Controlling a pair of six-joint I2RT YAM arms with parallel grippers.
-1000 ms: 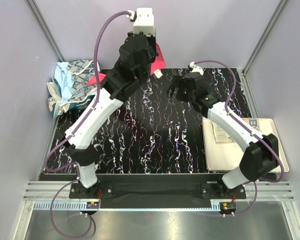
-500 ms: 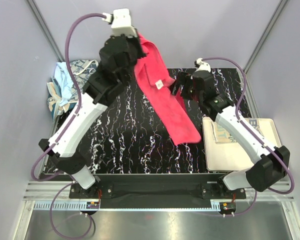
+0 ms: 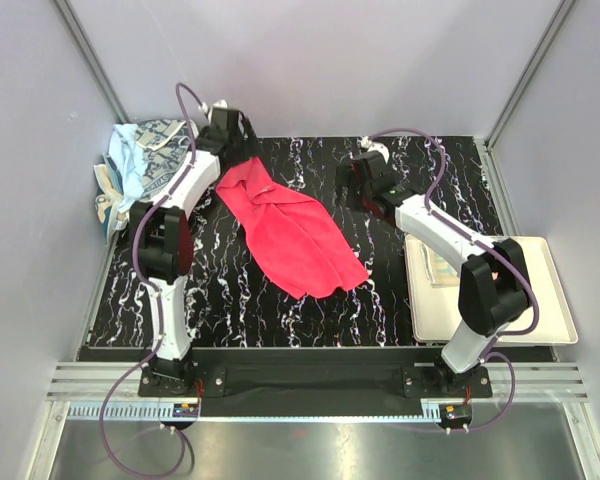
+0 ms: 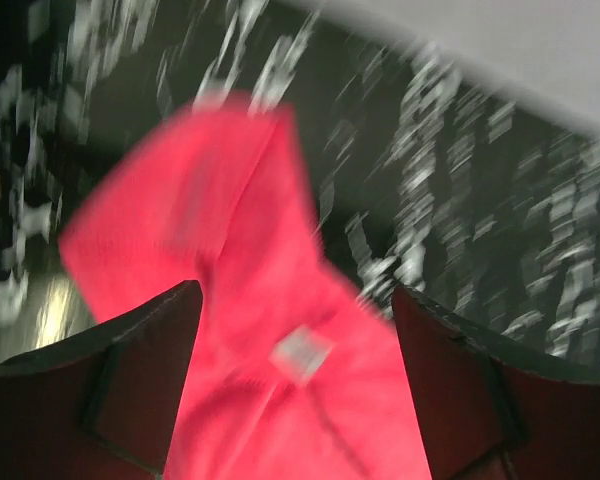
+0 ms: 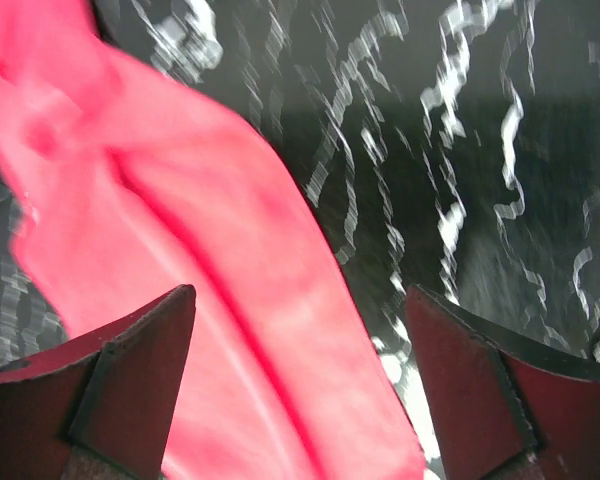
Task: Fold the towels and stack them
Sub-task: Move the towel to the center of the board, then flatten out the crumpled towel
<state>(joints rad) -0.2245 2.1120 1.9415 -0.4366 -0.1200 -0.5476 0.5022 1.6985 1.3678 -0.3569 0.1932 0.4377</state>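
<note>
A bright pink-red towel [image 3: 292, 235] lies loosely spread and creased on the black marbled mat [image 3: 380, 300], running from back left toward the middle. My left gripper [image 3: 232, 152] hovers over its back-left end, open. In the left wrist view the towel [image 4: 250, 240] and its white label [image 4: 302, 352] show between the spread fingers [image 4: 130, 380]. My right gripper [image 3: 348, 185] is open just right of the towel. The right wrist view has the towel [image 5: 210, 300] under my right gripper [image 5: 300, 390], untouched. More towels, light blue and grey-patterned [image 3: 140, 170], are heaped at back left.
A cream tray [image 3: 500, 320] sits at the right edge of the mat and carries a folded cream towel with coloured letters [image 3: 442, 265]. The right forearm crosses above the tray's back-left corner. Pale walls close in the back and sides.
The left gripper swung the pink-red towel up and over the mat, came down at the back left and opened, leaving the towel lying flat. The right gripper shifted slightly lower.
</note>
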